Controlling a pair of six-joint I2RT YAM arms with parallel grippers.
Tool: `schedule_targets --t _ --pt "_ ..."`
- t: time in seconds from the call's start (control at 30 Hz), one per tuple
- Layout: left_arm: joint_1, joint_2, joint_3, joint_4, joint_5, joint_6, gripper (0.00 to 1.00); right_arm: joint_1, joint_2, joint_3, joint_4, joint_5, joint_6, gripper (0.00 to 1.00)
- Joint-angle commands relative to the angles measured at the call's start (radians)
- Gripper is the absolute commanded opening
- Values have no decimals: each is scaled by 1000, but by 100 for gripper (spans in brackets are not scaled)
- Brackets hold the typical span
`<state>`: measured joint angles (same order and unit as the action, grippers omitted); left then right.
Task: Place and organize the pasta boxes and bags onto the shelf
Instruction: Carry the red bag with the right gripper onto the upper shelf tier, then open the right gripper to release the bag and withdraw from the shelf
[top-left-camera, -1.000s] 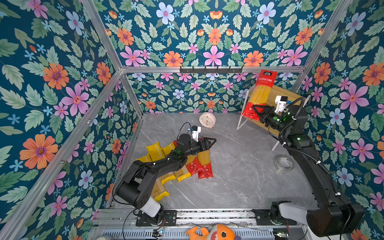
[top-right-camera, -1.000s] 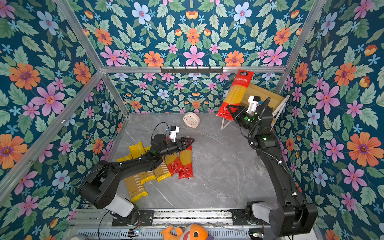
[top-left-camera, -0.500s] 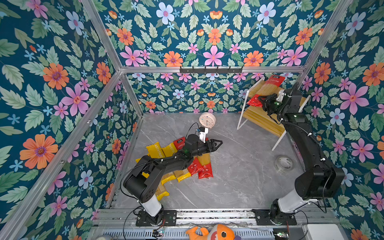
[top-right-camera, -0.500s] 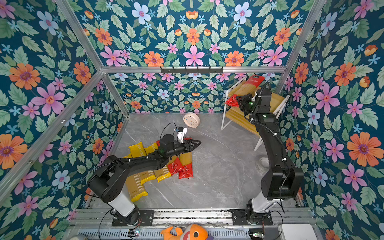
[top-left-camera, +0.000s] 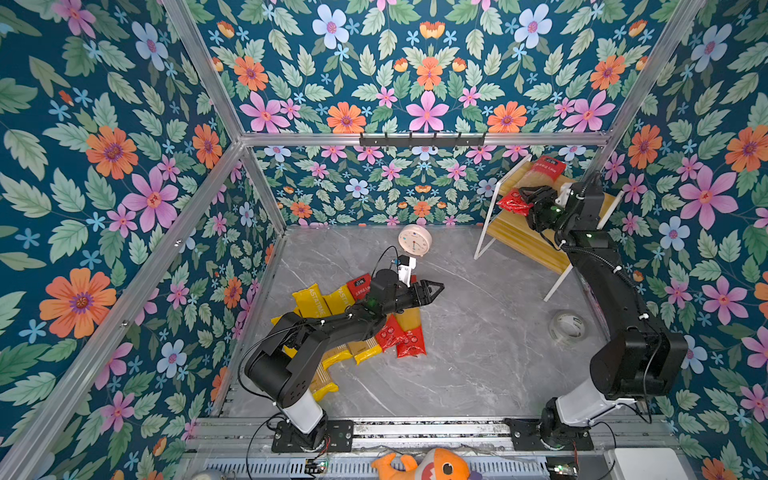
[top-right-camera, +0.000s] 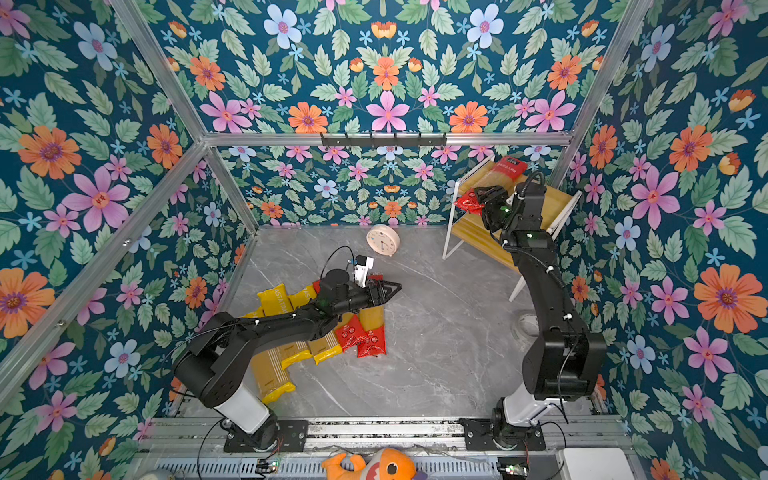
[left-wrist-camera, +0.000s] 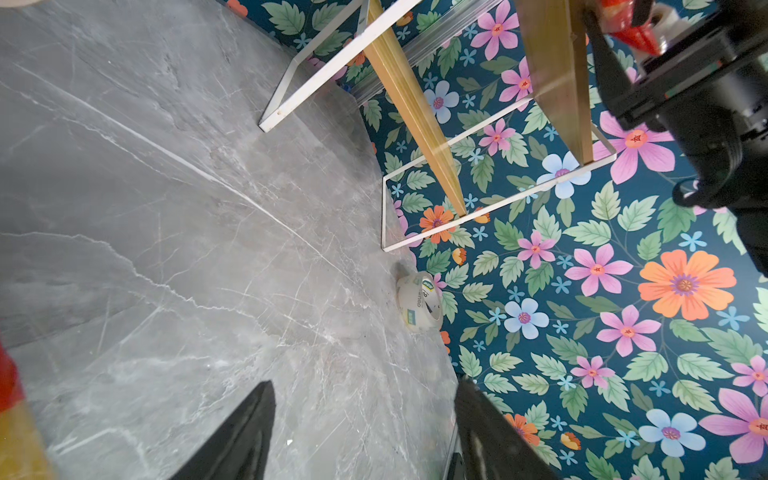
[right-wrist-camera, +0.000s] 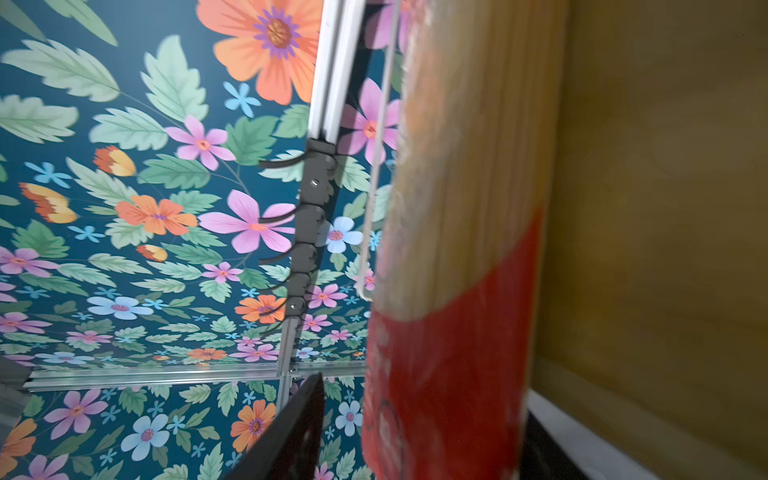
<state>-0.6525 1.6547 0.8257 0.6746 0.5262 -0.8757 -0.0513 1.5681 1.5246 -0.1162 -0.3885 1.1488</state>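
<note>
Settling one red packet (top-left-camera: 540, 176) on the top board of the shelf (top-left-camera: 521, 245).
One is up; five packets (top-left-camera: 409, 343) lie heaped on the table (top-left-camera: 478, 365), well apart from the shelf. The right hand (top-left-camera: 524, 198) stands slack and parted around the shelved packet's end, which seems to jut past the shelf's side rail. The left hand (top-left-camera: 436, 287) hovers open and empty between heap and shelf. There is bare table up to the shelf, and its lower board is free.
</note>
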Motion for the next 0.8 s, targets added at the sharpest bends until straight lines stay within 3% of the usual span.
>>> schedule_targets --t 0.0,0.17,0.4,0.77 --pt "1 4 23 -19 20 41 71 -2 -39 -40 -18 -25 17 63" --pt "1 11 25 -12 14 42 71 -2 -100 -98 -36 -37 12 65" --pt "-10 19 14 6 17 31 71 7 -99 -80 -28 -61 -14 58" --pt "-12 -4 9 -16 7 41 70 13 44 53 16 -41 -26 14"
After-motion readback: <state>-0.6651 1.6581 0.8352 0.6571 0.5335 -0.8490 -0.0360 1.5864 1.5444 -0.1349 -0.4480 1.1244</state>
